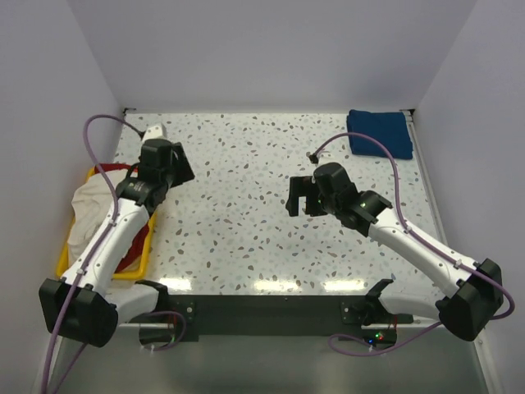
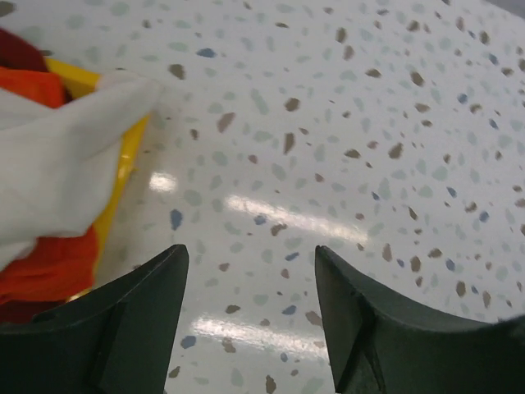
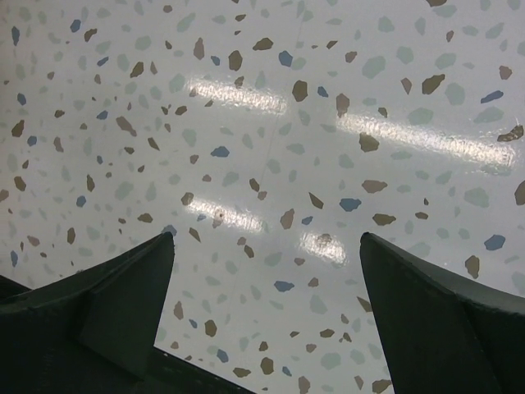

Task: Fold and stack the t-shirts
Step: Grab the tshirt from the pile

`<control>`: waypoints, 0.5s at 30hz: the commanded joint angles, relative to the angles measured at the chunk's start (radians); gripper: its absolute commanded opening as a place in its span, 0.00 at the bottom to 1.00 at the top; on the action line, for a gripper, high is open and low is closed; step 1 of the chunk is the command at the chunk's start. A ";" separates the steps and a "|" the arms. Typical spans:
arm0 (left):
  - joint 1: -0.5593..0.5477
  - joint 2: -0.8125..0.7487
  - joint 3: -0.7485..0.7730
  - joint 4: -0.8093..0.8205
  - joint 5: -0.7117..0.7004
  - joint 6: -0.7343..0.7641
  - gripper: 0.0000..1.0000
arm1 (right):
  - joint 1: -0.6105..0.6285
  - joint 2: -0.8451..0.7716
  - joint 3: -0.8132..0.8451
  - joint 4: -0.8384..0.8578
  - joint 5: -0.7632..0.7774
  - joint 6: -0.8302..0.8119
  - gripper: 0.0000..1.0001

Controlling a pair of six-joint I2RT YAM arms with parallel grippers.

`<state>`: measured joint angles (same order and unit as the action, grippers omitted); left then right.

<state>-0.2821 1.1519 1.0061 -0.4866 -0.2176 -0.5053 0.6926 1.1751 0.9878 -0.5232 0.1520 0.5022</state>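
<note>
Speckled tabletop [image 1: 246,238] is gleaming under both arms. Left gripper [image 2: 250,254] is hovering spread open beside the yellow tray [image 1: 144,261], where the cream t-shirt [image 1: 90,205] is spilling over the orange t-shirt [image 2: 49,267]. Right gripper [image 3: 267,238] is hanging wide open mid-table. The dark blue t-shirt [image 1: 379,134] is lying folded in the far right corner.

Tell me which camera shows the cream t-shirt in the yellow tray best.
Top external: the cream t-shirt lies heaped in the yellow tray, mostly visible, though the left arm crosses it. The left wrist view shows only a cropped part draped over the tray's rim. The right wrist view shows only the table.
</note>
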 commanded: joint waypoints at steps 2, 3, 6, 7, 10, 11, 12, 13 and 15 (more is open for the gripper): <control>0.154 0.002 0.081 -0.125 -0.248 -0.076 0.74 | -0.002 -0.022 0.018 -0.006 -0.026 0.002 0.99; 0.182 0.002 0.086 -0.133 -0.276 -0.084 0.75 | -0.004 -0.019 0.018 -0.006 -0.032 0.006 0.99; 0.282 0.005 0.091 -0.150 -0.302 -0.105 0.78 | -0.002 -0.002 0.026 -0.009 -0.060 0.006 0.99; 0.346 0.008 0.089 -0.149 -0.307 -0.113 0.78 | -0.002 0.003 0.028 -0.009 -0.068 0.006 0.99; 0.424 0.044 0.072 -0.087 -0.289 -0.117 0.78 | -0.002 0.021 0.032 -0.012 -0.086 0.006 0.99; 0.441 0.064 0.083 -0.072 -0.272 -0.121 0.77 | -0.002 0.023 0.032 -0.011 -0.086 0.006 0.99; 0.451 0.084 0.092 -0.064 -0.240 -0.121 0.76 | -0.004 0.029 0.034 -0.012 -0.089 0.004 0.99; 0.455 0.127 0.104 -0.063 -0.247 -0.136 0.75 | -0.002 0.031 0.034 -0.012 -0.097 0.006 0.99; 0.465 0.170 0.132 -0.061 -0.259 -0.153 0.75 | -0.002 0.037 0.034 -0.011 -0.106 0.006 0.99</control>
<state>0.1703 1.2617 1.0794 -0.5869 -0.4660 -0.6109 0.6926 1.2053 0.9878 -0.5259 0.0788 0.5045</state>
